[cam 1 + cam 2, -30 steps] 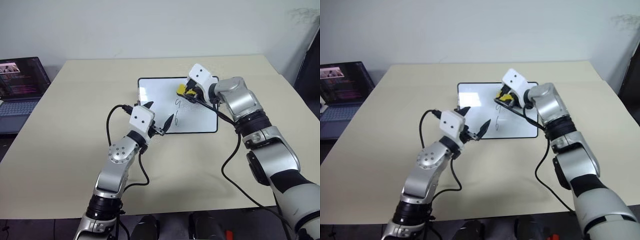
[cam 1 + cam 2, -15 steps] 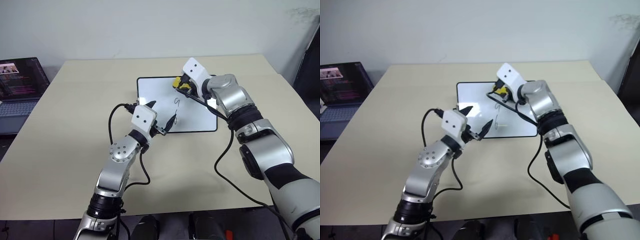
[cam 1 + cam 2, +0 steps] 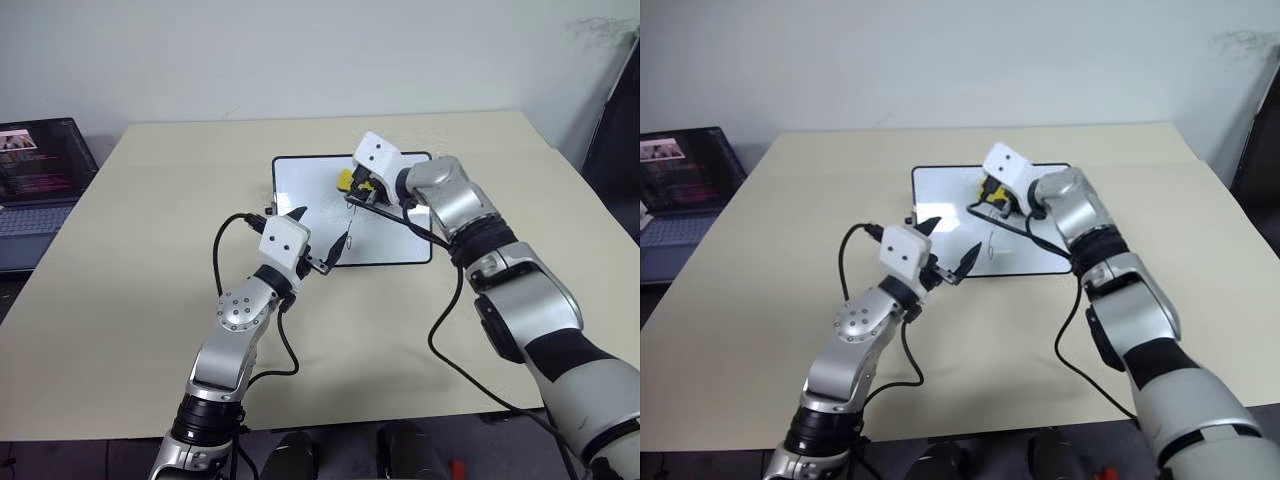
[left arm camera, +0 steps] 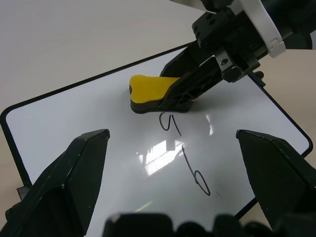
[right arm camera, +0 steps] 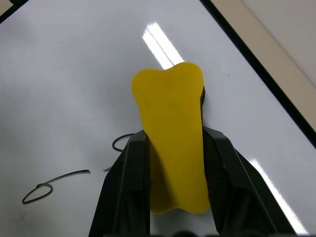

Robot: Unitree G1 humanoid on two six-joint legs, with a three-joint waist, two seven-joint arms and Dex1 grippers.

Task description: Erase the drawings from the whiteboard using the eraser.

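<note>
On the beige table (image 3: 120,300), the whiteboard (image 3: 300,180) is laid flat toward the far middle, its black frame resting on the tabletop. Beyond the table's left edge, well apart from the whiteboard, an open laptop (image 3: 35,185) is seen with its screen lit. Over the near edge of the whiteboard the left gripper (image 3: 318,240) is held, its two black fingers spread wide with nothing between them; from its wrist view the board is framed between those fingers (image 4: 74,177). Over the far part of the whiteboard the right gripper (image 3: 352,188) is lowered, and its jaws are clamped on the sides of the eraser (image 5: 170,133). The eraser is pressed with its dark felt underside on the white surface, the yellow top facing up. Of the drawings (image 4: 185,158), two thin black squiggles are visible on the whiteboard: one lies just beside the eraser, touching or nearly touching its edge, and the other is set nearer the left gripper. Glare patches are reflected on the glossy board near the marks.
</note>
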